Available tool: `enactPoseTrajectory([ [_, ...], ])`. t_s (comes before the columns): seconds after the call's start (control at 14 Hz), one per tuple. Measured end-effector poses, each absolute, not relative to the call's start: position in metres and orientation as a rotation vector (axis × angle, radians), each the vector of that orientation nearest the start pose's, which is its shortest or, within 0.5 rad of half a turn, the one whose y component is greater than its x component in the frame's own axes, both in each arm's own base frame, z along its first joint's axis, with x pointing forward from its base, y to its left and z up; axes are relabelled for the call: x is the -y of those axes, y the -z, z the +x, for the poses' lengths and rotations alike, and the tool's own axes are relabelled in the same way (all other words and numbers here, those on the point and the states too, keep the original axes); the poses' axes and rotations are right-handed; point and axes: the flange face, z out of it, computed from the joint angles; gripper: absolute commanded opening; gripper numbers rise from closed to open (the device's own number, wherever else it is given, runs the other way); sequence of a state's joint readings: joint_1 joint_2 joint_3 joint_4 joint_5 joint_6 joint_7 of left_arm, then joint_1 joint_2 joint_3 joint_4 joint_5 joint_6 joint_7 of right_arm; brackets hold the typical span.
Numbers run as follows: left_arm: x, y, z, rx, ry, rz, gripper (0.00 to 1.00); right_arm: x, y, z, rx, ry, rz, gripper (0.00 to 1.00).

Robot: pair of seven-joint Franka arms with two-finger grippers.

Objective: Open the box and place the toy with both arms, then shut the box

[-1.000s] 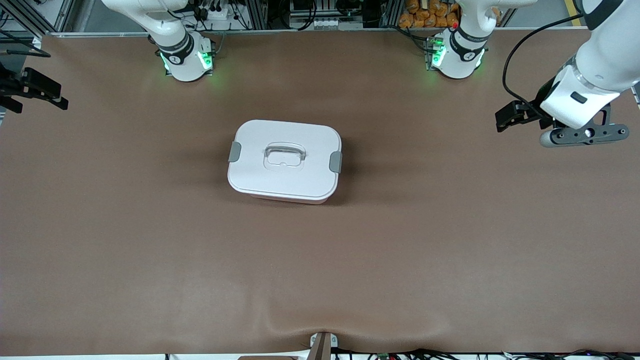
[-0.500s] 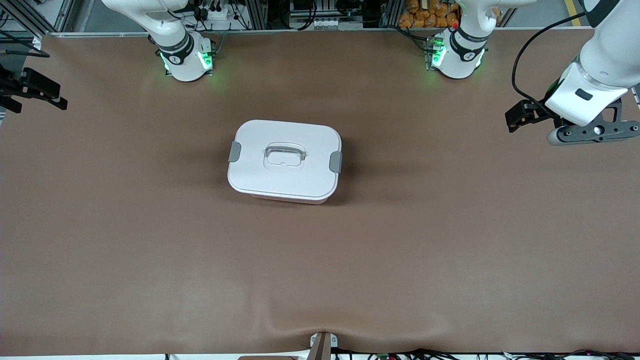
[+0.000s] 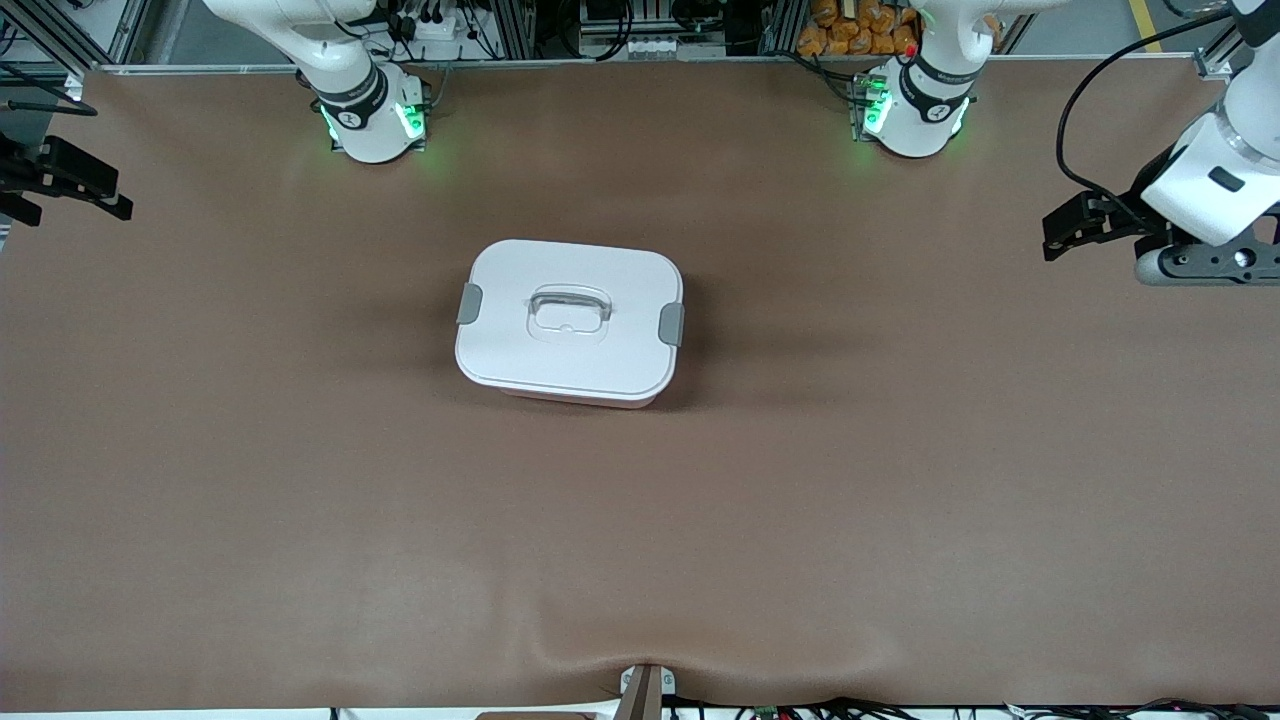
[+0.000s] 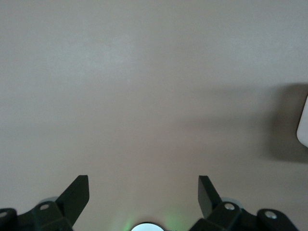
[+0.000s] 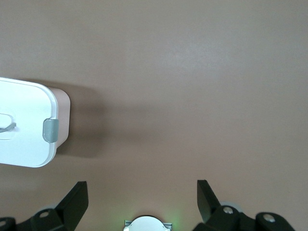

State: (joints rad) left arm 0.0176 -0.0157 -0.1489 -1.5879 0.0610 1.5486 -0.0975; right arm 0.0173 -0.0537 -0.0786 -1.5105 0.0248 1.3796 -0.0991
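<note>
Spread wide and holding nothing, both pairs of jaws hang over bare table. Left gripper (image 3: 1062, 232) hovers above the brown table (image 3: 900, 480) at the left arm's end; right gripper (image 3: 70, 180) hovers at the right arm's end, partly cut off by the front view's edge. Between them, well apart from both, sits the box (image 3: 568, 320), its white lid (image 3: 600, 365) on, 2 grey side clips (image 3: 672, 324) down, clear handle (image 3: 569, 300) lying flat. Nothing stands between either gripper and the box. No toy shows.
</note>
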Motion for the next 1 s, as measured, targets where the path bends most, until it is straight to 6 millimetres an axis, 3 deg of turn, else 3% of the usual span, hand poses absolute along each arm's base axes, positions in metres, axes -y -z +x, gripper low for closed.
enactPoseTrajectory([
  [0.21, 0.068, -0.632, 0.542, -0.050, -0.005, -3.088, 1.00, 0.030, -0.665, 0.516, 0.062, -0.117, -3.104, 1.00],
  [0.5, 0.055, -0.632, 0.542, -0.011, -0.027, -3.098, 1.00, 0.031, -0.665, 0.516, 0.061, -0.117, -3.104, 1.00],
  [1.0, 0.054, -0.629, 0.538, -0.010, -0.080, -3.094, 1.00, 0.031, -0.665, 0.516, 0.057, -0.117, -3.104, 1.00],
])
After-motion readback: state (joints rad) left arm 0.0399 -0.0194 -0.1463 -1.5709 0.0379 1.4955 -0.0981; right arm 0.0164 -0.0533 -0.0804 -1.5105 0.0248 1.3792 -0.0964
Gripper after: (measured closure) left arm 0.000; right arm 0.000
